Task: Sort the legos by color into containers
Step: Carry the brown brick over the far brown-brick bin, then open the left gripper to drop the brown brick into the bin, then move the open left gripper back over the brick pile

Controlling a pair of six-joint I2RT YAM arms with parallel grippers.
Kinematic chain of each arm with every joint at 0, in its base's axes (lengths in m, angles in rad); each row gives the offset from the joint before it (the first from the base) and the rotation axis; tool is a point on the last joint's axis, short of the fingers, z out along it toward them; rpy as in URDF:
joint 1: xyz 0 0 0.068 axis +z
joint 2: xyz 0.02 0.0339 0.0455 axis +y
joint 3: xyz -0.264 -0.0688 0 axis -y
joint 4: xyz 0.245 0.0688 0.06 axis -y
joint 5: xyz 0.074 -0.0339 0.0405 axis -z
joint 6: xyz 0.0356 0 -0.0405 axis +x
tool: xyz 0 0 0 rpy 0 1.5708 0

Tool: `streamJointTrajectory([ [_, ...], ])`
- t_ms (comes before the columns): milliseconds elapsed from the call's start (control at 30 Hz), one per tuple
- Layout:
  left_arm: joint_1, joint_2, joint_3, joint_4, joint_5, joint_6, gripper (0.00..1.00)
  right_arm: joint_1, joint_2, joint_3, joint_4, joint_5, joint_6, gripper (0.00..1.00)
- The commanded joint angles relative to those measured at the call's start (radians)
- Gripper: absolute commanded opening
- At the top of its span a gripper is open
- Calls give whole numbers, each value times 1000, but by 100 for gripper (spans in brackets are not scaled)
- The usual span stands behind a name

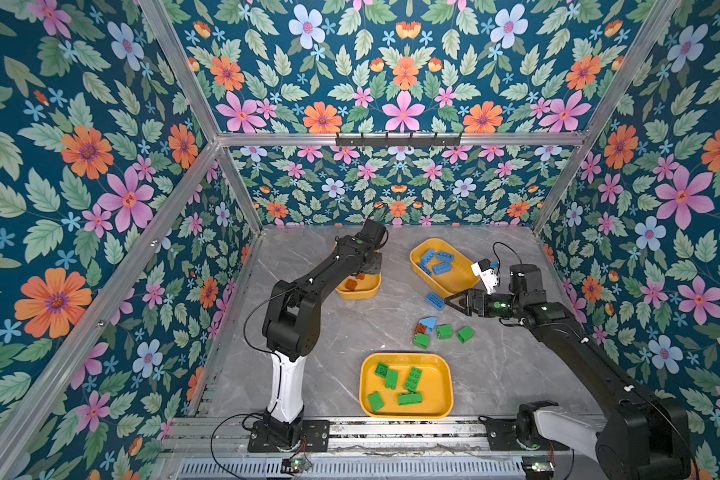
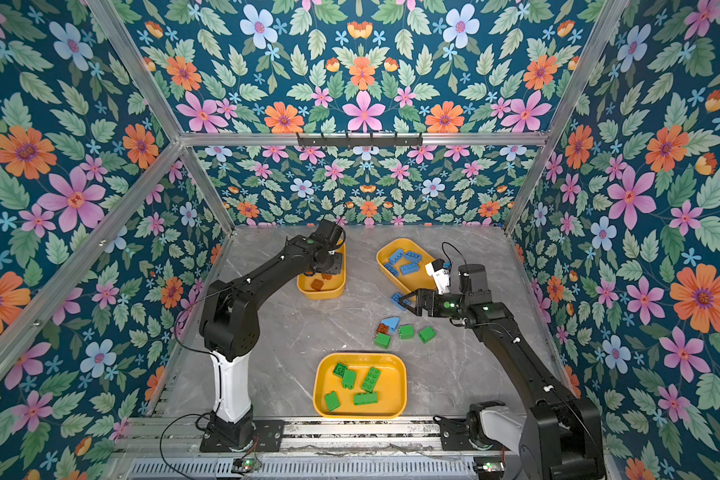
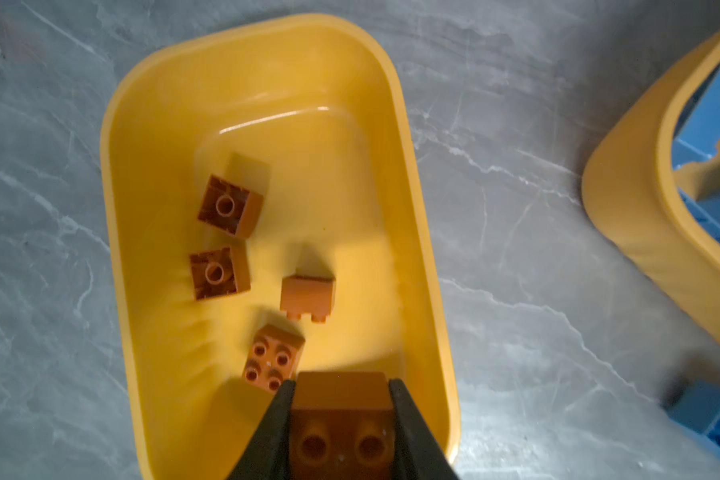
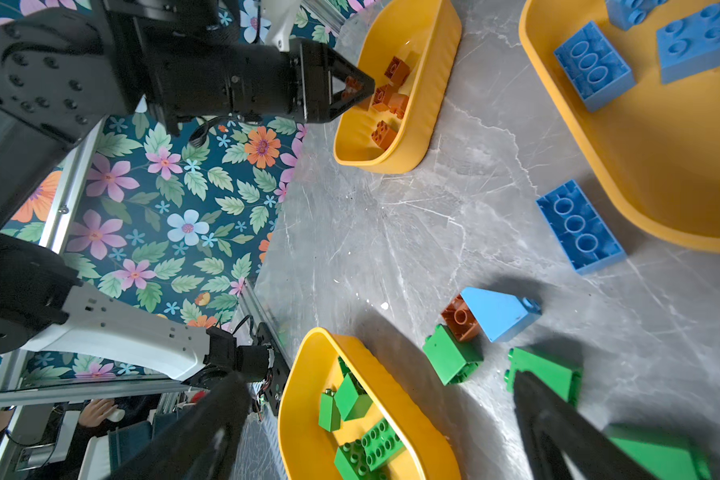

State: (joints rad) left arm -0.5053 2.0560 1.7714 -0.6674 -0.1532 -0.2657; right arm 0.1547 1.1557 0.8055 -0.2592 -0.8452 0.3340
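My left gripper is shut on a reddish-brown brick and hangs over the back-left yellow tray, which holds several brown bricks. My right gripper stands open and empty above the table, beside a loose blue oblong brick. Near the middle lie a light-blue sloped piece, a brown brick and three green bricks. The back-right tray holds several blue bricks. The front tray holds several green bricks.
Floral walls with aluminium frame posts enclose the grey marble table. A metal rail carrying both arm bases runs along the front edge. The left arm's elbow stands tall over the table's left side.
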Motion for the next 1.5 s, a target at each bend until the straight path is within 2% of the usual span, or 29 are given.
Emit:
streamJointTrajectory([
  [0, 35, 52, 53, 58, 50, 85, 23, 14, 8, 3, 38, -1, 18, 99],
  [300, 114, 223, 205, 105, 80, 112, 25, 21, 27, 33, 23, 19, 7, 99],
  [367, 118, 245, 221, 106, 97, 115, 31, 21, 33, 38, 19, 22, 4, 99],
  [567, 125, 247, 239, 79, 126, 117, 62, 21, 50, 51, 11, 23, -4, 99],
  [700, 123, 193, 207, 55, 143, 98, 73, 21, 65, 59, 17, 19, -7, 99],
  [900, 92, 24, 42, 38, 186, 45, 75, 22, 69, 57, 21, 15, -9, 99],
  [1133, -11, -190, -194, 42, 224, -13, 74, 21, 67, 45, 22, 15, -12, 99],
  [1300, -102, -263, -281, 44, 259, -36, 75, 22, 65, 47, 11, 18, -24, 99],
  [1467, -203, -286, -347, 72, 269, -110, 74, 22, 48, 39, -8, 29, -33, 99],
])
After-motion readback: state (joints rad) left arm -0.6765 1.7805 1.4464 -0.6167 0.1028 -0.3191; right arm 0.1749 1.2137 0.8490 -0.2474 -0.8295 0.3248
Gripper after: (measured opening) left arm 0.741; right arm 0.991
